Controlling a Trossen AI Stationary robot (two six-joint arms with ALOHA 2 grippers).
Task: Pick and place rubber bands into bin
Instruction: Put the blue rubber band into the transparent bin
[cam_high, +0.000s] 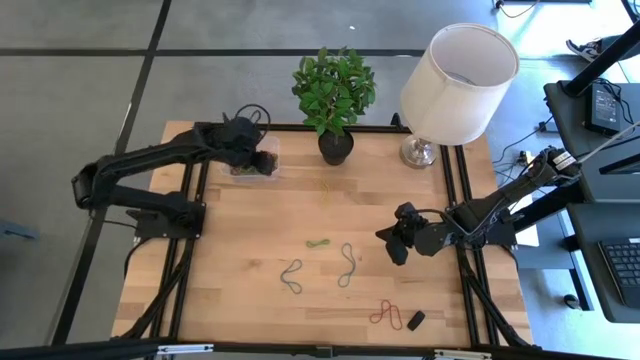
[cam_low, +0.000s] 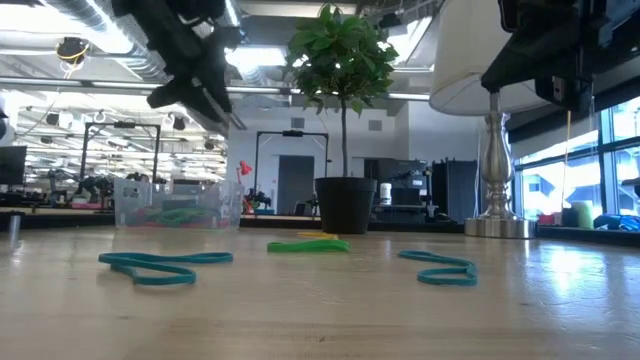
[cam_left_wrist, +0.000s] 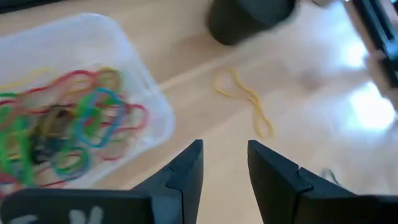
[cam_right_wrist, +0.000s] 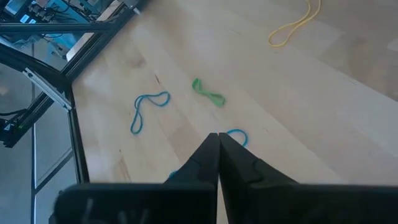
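Left tool hangs over the bin at the surface's far edge, fingers apart and empty, suggesting a drop; right tool waits closed near the right edge

We find no text, label, brand, number or sign that can be read in any of the views. In the left wrist view, pale marks show on the dark housing at the picture's lower edge, but they are cut off and we cannot make them out as letters. In the high view, the screens and keyboard on the desks to the right are too small for us to read. In the low view, nothing in the room behind the tabletop carries lettering that we can read.
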